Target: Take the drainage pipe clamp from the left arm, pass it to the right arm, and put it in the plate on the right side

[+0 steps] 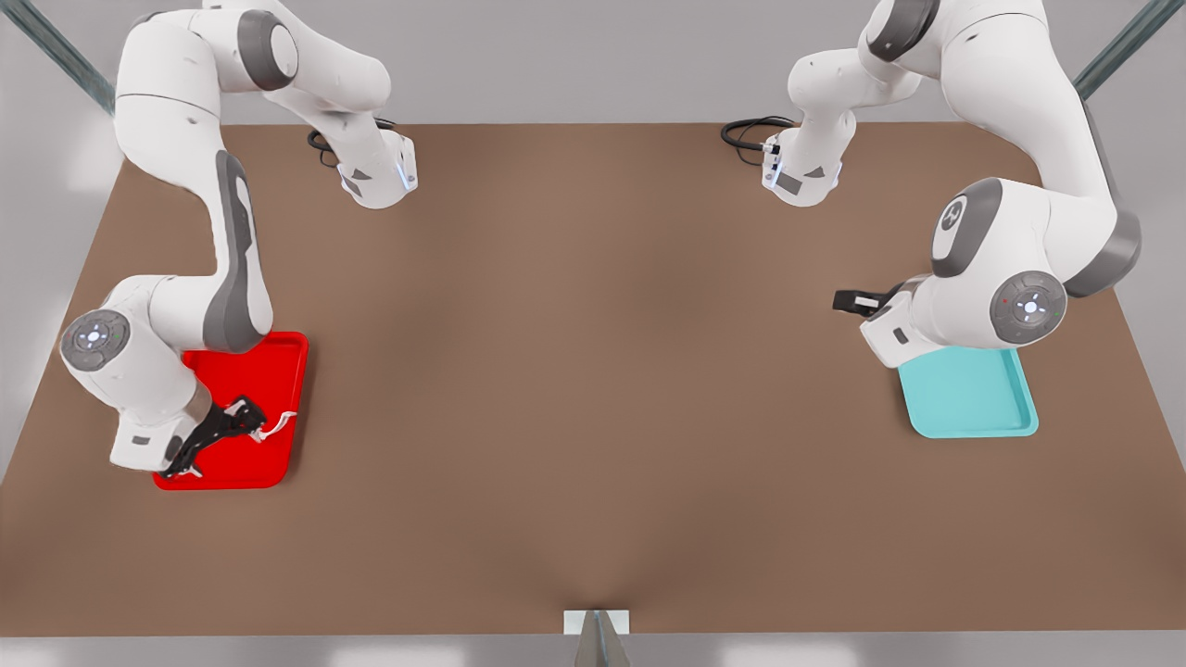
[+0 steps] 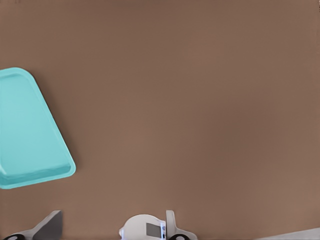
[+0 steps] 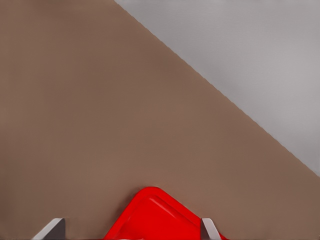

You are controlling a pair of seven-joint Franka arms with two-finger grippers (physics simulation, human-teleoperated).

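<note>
**Clamp at the red plate, right gripper over it**

Two shallow rectangular plastic trays with rounded corners and raised rims are lying on the flat, matte brown table (image 1: 593,371): the bright red plate (image 1: 278,366) at the front view's left and a teal tray (image 1: 973,398) at the front view's right, well apart. One drainage pipe clamp (image 1: 281,422), a thin white ring-shaped clip, is showing over the red plate's inner floor, right at the black fingertips of the right gripper (image 1: 248,417). Whether the clip is lying on the plate or still just above it cannot be told.

The right gripper is reaching low over the red plate, its two black fingers spread wide apart and not pinching the clamp. In the right wrist view the plate's glossy red corner (image 3: 155,215) is sitting between two pale finger edges.

The left gripper (image 1: 857,301) is hovering beside the teal tray's far edge, holding nothing visible; how far apart its fingers are cannot be told. The left wrist view is looking down on the teal tray (image 2: 30,135) and bare tabletop (image 2: 200,100).
</note>
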